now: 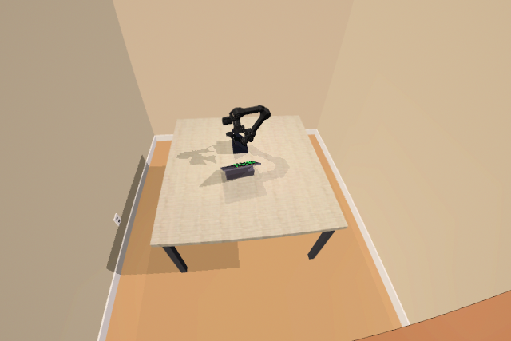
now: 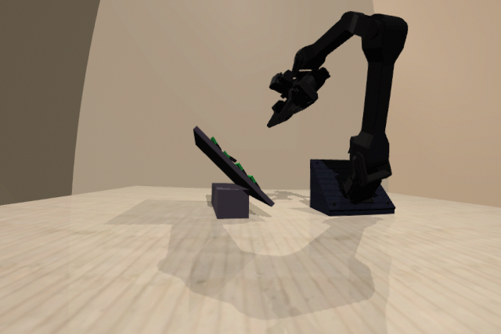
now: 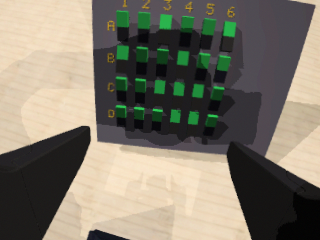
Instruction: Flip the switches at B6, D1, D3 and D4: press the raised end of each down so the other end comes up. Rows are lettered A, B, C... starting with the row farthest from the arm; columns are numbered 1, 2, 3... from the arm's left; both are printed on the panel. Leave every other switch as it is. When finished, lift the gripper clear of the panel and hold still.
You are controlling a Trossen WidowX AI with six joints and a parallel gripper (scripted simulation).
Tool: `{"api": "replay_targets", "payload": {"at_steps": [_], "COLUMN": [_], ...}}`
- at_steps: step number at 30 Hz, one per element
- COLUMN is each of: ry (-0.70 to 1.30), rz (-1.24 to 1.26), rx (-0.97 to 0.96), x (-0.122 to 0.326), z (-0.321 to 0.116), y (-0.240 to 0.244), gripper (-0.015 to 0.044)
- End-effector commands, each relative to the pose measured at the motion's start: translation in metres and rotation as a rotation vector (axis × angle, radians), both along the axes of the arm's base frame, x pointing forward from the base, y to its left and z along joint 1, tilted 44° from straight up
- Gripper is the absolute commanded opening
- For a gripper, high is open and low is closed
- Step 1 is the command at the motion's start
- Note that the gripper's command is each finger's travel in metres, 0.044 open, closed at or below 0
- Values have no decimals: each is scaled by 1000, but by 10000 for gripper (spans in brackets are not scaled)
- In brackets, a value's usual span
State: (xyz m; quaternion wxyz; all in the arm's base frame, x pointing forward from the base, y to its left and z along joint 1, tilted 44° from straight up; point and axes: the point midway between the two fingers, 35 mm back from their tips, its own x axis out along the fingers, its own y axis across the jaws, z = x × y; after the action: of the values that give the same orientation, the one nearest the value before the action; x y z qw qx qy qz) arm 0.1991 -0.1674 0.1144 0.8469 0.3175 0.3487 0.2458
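Observation:
The switch panel (image 1: 240,169) (image 2: 263,197) (image 3: 280,60) is tilted, with its lettered rows and numbered columns readable in the wrist view. Switch B6 (image 3: 223,63) shows a green end above a dark lower half. Switches D1 (image 3: 121,111) and D3 (image 3: 157,114) show darker green ends above black halves. Switch D4 (image 3: 175,116) shows a bright green face with almost no black below. My gripper (image 2: 269,123) (image 3: 160,141) is open and empty. It hangs above the panel on the arm's side, touching nothing. The exact tilt of each switch is hard to tell.
The panel rests on a dark block (image 2: 232,202) on the wooden table (image 1: 247,213) (image 2: 121,281). The arm's dark blue base (image 1: 239,148) (image 2: 319,192) stands close to the panel's lower edge. Arm shadows fall across the panel and table.

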Motion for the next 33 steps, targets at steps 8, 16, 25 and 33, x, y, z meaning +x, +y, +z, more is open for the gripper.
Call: {"api": "replay_targets", "payload": {"at_steps": [8,16,25,33], "ry": [-3,-8,8,7], "rz": [-11,-11,8,8], "rx": [-42,-41,-46,-45], "x": [84,93,117,124], "z": [-62,-67,-82,-87], "y": [-6,-5,16,23], "gripper": [190,0,0,0]}}
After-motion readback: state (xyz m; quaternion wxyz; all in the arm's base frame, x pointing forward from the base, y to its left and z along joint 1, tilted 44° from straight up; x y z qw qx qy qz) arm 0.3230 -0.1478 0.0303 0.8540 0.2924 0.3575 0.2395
